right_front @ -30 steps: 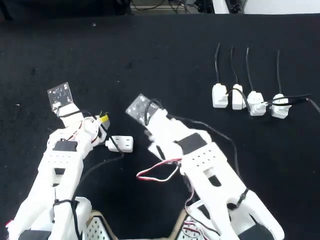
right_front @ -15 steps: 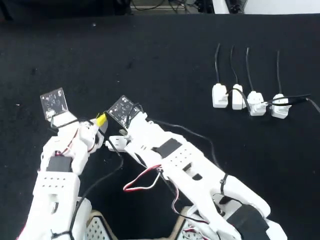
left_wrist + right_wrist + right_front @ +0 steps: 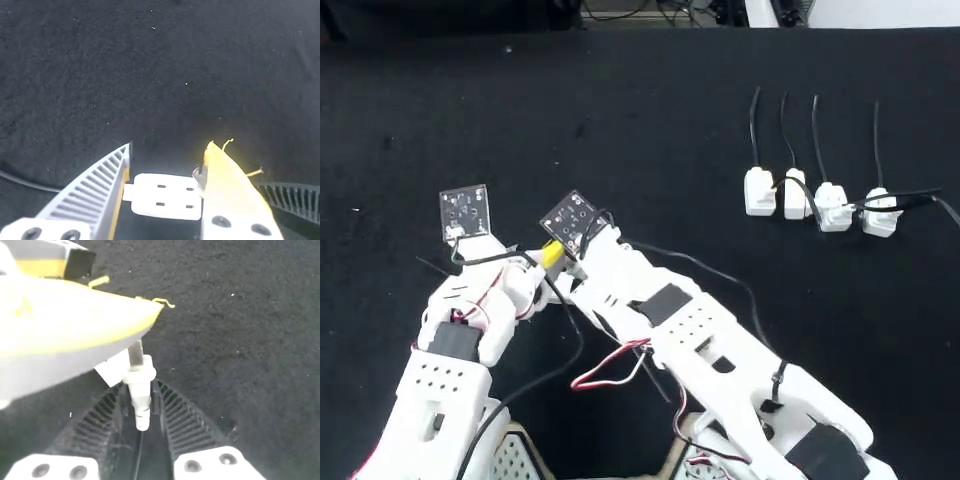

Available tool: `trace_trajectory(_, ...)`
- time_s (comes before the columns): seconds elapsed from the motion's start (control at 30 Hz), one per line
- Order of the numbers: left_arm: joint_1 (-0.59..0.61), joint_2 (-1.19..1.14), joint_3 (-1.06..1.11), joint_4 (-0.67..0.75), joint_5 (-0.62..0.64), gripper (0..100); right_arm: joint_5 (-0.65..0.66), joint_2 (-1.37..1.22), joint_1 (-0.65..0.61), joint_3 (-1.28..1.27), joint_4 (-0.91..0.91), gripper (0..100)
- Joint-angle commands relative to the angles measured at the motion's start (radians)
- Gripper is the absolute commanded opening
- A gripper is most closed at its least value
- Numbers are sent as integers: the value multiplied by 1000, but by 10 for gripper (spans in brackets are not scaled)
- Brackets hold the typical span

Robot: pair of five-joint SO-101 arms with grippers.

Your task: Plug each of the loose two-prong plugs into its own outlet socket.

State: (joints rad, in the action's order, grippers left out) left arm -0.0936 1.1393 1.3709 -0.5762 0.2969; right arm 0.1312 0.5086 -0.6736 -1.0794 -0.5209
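Note:
My left gripper (image 3: 168,146) is part open over a white outlet socket block (image 3: 162,196), whose slots face up between its grey and yellow fingers. In my right gripper (image 3: 140,387) sits a white two-prong plug (image 3: 141,405); the gripper is shut on it. The plug's prongs point at the outlet block (image 3: 112,371), which is partly behind the left arm's yellow finger (image 3: 75,335). From above, the left gripper (image 3: 548,258) and the right gripper (image 3: 572,272) meet at the table's front left, and the block is hidden under them.
Several white plugs (image 3: 815,200) with black cords lie in a row at the back right on the black cloth table (image 3: 650,120). A black cord (image 3: 560,350) and a red-white wire (image 3: 610,370) trail between the two arms near the front edge.
The right arm swung left with the plug to meet the left gripper. The left gripper shifted a little to the right without the outlet block, which is now covered from above.

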Motion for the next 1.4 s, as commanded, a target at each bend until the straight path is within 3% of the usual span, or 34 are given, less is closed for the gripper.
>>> trace_trajectory(0.0, -13, 17, -10, -3, -110, 234, -8, 67, -15, 2, 17, 11)
trace_trajectory(0.23, -13, 23, 12, 3, -169, 234, 0, 266, -18, -27, -86, 11)
trace_trajectory(0.63, -13, 25, 12, 3, -169, 234, -3, 484, -14, -125, -83, 11)
trace_trajectory(1.1, 10, 26, 5, 3, -164, 234, -8, 463, -11, -110, -126, 11)
trace_trajectory(1.37, 202, 26, 7, 57, -161, 234, -166, 162, 41, 128, -265, 11)
